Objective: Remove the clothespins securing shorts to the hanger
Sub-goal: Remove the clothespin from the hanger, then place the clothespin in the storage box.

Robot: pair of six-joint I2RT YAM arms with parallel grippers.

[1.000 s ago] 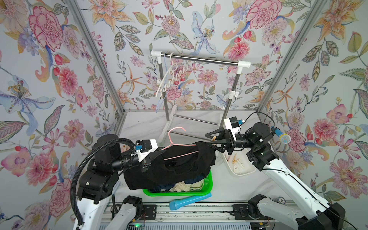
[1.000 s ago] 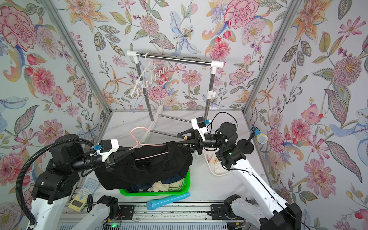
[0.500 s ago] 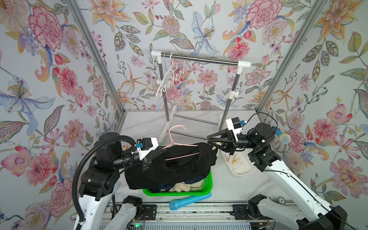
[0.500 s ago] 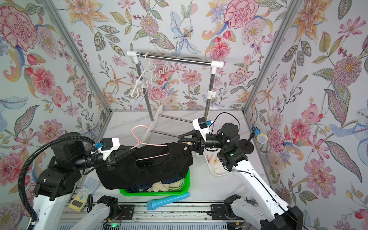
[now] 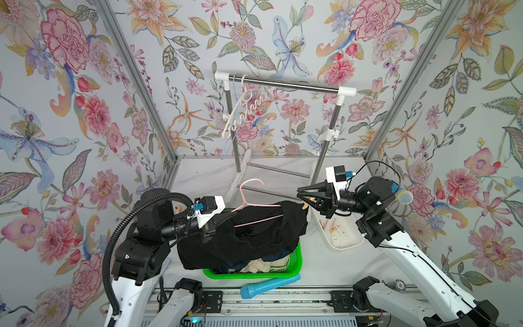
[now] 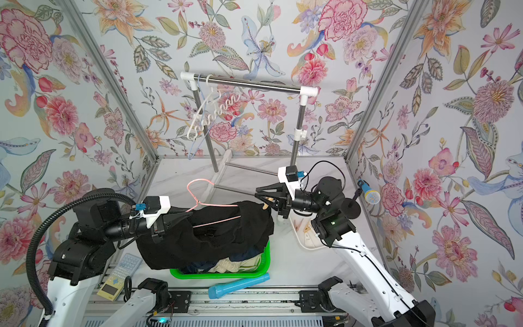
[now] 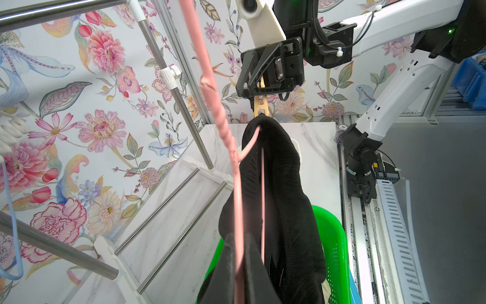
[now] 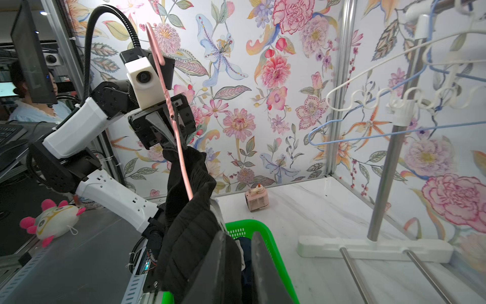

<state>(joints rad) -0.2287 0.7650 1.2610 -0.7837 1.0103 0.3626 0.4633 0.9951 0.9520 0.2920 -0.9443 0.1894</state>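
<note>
Grip on tan clothespin (image 7: pixel 260 106) at pink hanger (image 7: pixel 210 86) end.
Nearly closed right gripper (image 5: pixel 303 200) pinching it above black shorts (image 5: pixel 254 237); left gripper (image 7: pixel 239 259) clamped shut on hanger wire.

Very little lettering can be read here. A small round white tag (image 7: pixel 342 126) sits at the near right corner of the marble table (image 7: pixel 313 136), just beside the base of the right arm (image 7: pixel 360 147). In the left wrist view it appears to carry the number 10 in dark print. In a top view its marking is only a dark smudge (far too small to read). The keys of the pale yellow keypad (image 6: pixel 114 283) at the near left are likewise illegible.
</note>
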